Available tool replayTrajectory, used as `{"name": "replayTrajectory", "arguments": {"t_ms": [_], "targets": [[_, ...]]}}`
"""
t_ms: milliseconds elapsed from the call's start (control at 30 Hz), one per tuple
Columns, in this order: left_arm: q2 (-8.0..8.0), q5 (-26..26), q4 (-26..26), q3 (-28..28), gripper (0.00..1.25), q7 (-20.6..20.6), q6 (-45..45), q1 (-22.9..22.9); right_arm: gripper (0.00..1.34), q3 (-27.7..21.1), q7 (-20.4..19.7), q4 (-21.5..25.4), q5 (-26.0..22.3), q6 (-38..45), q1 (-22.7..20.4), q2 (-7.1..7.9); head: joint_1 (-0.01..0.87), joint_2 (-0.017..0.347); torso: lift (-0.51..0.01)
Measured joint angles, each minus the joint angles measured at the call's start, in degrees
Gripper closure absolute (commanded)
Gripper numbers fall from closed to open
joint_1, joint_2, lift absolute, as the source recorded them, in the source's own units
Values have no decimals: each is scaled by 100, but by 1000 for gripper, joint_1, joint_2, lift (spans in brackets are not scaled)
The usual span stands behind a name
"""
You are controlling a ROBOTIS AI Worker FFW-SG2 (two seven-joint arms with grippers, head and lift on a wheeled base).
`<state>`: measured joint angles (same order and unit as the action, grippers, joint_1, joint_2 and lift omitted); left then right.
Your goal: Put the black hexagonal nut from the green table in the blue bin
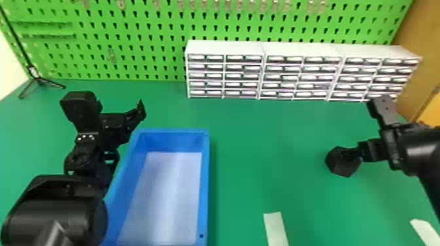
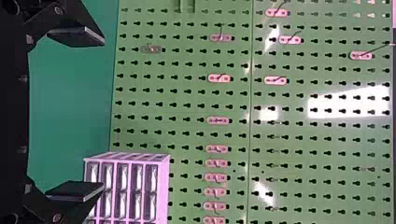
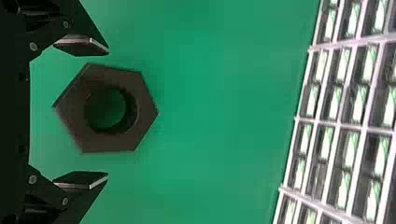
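At the near part of the desk there are two pale strips, one near the middle and one closer to the right edge. The bin stands on the left half, with its long sides running from near to far, and a whitish sheet covers its floor. The left arm passes beside the bin's left wall, and the left gripper is near its far left corner. This gripper is wide open, with nothing between its two fingers.

The nut is on the right half of the desk, towards the right edge and well apart from the bin. Between them there is a broad stretch of green surface, good room for moving. The right gripper is by the nut, also wide open, and it holds nothing. In the right wrist view, the nut shows a gap to each finger, its round hole facing the camera.

At the far edge, drawers stand from the middle to near the right corner. A small tripod is by the far left corner. Behind is the holed board.
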<state>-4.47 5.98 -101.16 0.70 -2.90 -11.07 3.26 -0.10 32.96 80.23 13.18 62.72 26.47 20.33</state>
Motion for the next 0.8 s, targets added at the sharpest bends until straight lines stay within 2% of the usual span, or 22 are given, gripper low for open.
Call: {"name": "replayTrajectory", "arguments": {"t_ms": [367,800], "targets": [[0,-1,9,8,185,0,0,-2,334,468,119,-345,8,-33,215,-193,686,28,-96],[-1,-2,9,26,185,0,0,2,334,581,137,-718,1,-336,256,-222,686,28,-96]]}}
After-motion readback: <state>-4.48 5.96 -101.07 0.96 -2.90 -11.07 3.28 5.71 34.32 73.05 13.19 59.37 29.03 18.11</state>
